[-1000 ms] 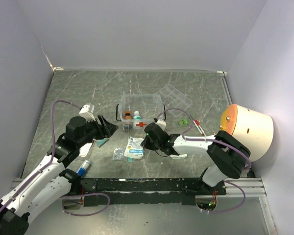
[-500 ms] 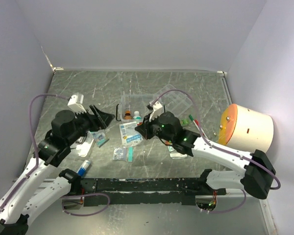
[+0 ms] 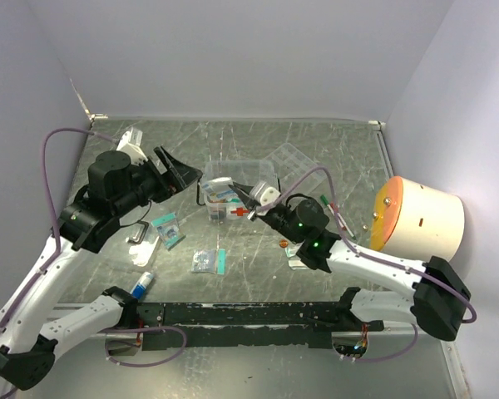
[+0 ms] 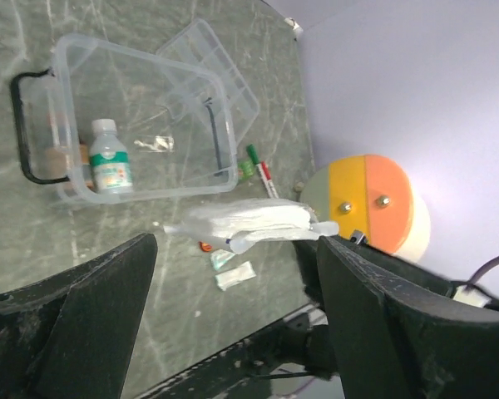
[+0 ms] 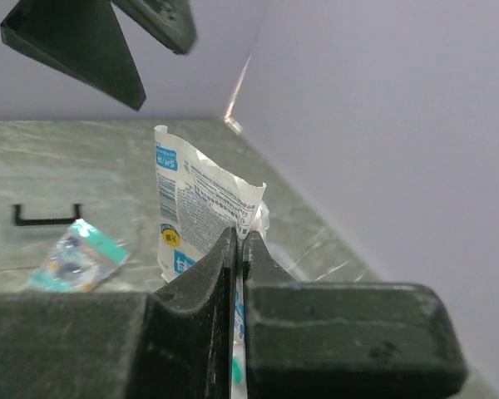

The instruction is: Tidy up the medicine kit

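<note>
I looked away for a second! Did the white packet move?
Yes. The white packet left the table and went toward the far wall. The right claw holds it over the near edge of the medicine kit.

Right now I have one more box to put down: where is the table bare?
Bare: the table along the back wall, behind the medicine kit and compartmented tray. Crowded: in front and left of the kit, with packets, a blue tube and the lid.
</note>
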Action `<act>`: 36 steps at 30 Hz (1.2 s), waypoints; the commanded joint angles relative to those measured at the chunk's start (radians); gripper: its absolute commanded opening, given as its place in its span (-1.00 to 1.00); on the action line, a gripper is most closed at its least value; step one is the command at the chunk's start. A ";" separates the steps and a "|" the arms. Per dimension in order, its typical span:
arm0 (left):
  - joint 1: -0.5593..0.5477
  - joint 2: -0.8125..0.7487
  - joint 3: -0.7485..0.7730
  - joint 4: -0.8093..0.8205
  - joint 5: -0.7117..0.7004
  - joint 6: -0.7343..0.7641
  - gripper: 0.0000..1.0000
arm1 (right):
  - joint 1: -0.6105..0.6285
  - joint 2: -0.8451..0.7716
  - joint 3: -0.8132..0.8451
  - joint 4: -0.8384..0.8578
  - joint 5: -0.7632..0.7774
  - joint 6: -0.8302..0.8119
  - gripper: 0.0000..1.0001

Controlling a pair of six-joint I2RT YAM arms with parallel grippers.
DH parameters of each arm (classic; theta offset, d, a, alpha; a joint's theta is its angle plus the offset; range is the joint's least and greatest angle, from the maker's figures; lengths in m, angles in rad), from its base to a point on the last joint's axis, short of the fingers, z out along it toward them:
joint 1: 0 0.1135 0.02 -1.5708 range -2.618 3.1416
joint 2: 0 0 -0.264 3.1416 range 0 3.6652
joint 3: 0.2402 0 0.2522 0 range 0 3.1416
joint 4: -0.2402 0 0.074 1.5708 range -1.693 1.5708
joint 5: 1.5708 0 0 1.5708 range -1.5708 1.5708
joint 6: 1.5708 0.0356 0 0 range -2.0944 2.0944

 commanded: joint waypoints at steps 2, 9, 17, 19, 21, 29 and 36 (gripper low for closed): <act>-0.003 0.019 -0.002 0.163 0.052 -0.220 0.78 | 0.002 0.085 -0.064 0.477 -0.014 -0.377 -1.00; -0.003 0.051 -0.022 0.221 0.080 -0.322 0.80 | 0.003 0.184 -0.038 0.619 -0.024 -0.478 -1.00; -0.003 0.109 -0.059 0.279 0.139 -0.390 0.80 | 0.002 0.242 0.009 0.643 -0.069 -0.472 -1.00; -0.003 0.120 -0.052 0.275 0.102 -0.398 0.81 | 0.002 0.241 0.008 0.641 -0.086 -0.459 -1.00; -0.003 0.128 -0.052 0.286 0.065 -0.408 0.79 | 0.004 0.235 0.004 0.636 -0.100 -0.444 -1.00; -0.003 0.117 -0.135 0.420 0.030 -0.526 0.08 | 0.009 0.216 -0.012 0.601 -0.131 -0.401 -1.00; -0.003 0.086 -0.134 0.380 -0.024 -0.467 -0.55 | 0.019 0.129 -0.003 0.401 -0.079 -0.280 -0.03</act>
